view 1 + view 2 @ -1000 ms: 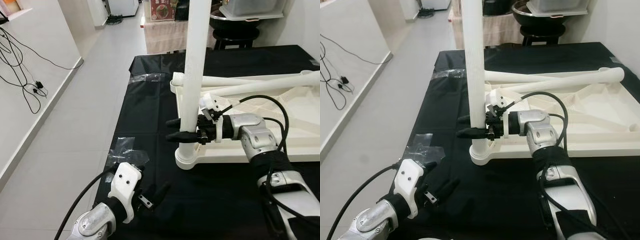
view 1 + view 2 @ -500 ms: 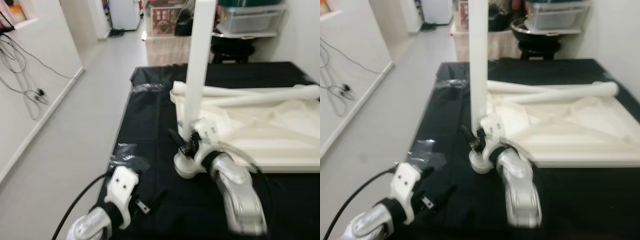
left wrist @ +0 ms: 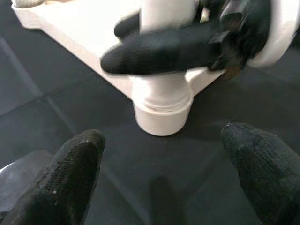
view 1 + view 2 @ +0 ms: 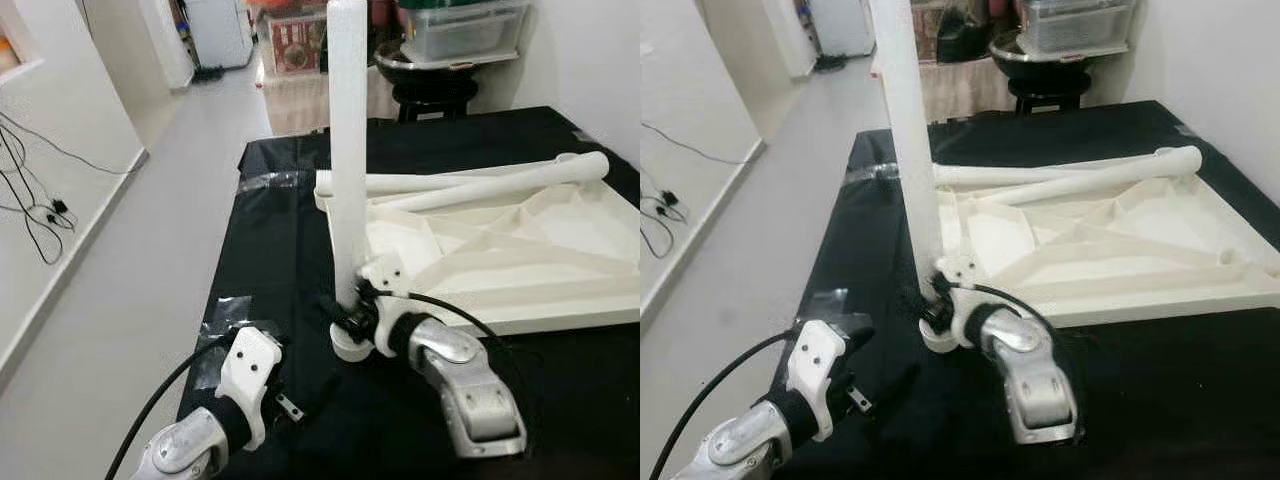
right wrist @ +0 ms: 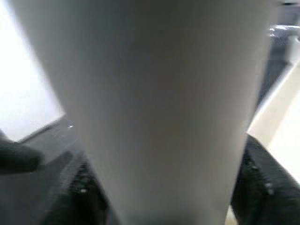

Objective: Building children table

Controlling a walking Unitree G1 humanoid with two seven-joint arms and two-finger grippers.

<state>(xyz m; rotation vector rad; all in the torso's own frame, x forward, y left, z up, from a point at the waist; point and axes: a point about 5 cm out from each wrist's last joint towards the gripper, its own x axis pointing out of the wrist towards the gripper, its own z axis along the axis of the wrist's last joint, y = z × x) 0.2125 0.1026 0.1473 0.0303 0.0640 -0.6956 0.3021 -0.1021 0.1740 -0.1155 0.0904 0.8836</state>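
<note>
White table leg upright in corner socket of upturned white tabletop, at near-left corner of tabletop, on black sheet on table. Two more legs lie across tabletop's far edge. Right end effector closed around leg base, fingers either side. Left end effector spread wide, empty, facing socket from near side, apart. Grey floor beside sheet's left edge.
</note>
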